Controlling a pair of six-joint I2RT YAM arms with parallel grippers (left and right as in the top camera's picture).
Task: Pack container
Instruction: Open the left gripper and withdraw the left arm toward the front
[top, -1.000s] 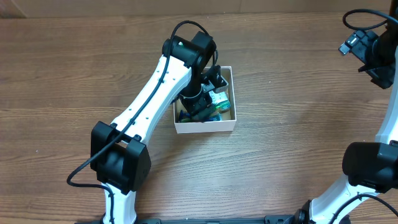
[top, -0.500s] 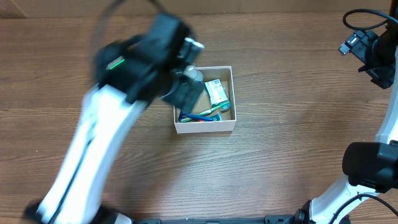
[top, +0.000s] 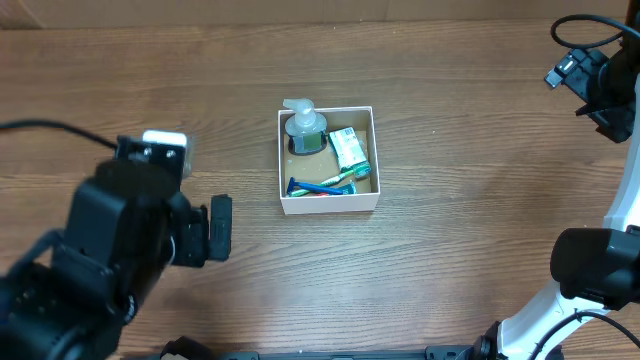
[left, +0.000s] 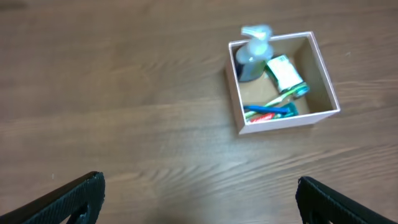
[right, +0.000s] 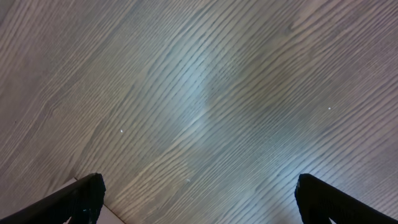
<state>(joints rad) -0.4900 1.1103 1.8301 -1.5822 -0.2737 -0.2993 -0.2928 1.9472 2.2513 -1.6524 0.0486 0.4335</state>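
Note:
The container (top: 330, 204), a small square box with white walls and a brown floor, stands mid-table. Inside are a clear pump bottle (top: 304, 128), a green and white packet (top: 349, 148) and a toothbrush (top: 322, 186). The left wrist view shows the container (left: 286, 119) from above with the same items. My left gripper (left: 198, 199) is open and empty, raised well to the left of the box; its arm (top: 120, 250) fills the lower left. My right gripper (right: 198, 199) is open and empty over bare wood, at the far right edge (top: 600, 95).
The wooden table (top: 480, 240) spreads round the box. A pale strip runs along the table's far edge (top: 300, 12). The right arm's base (top: 590, 270) stands at the lower right. A pale patch shows at the lower left corner of the right wrist view (right: 87, 211).
My left arm has pulled out of the container and swung back to the lower left. The pump bottle now stands in the box's back left corner. The right arm has not moved.

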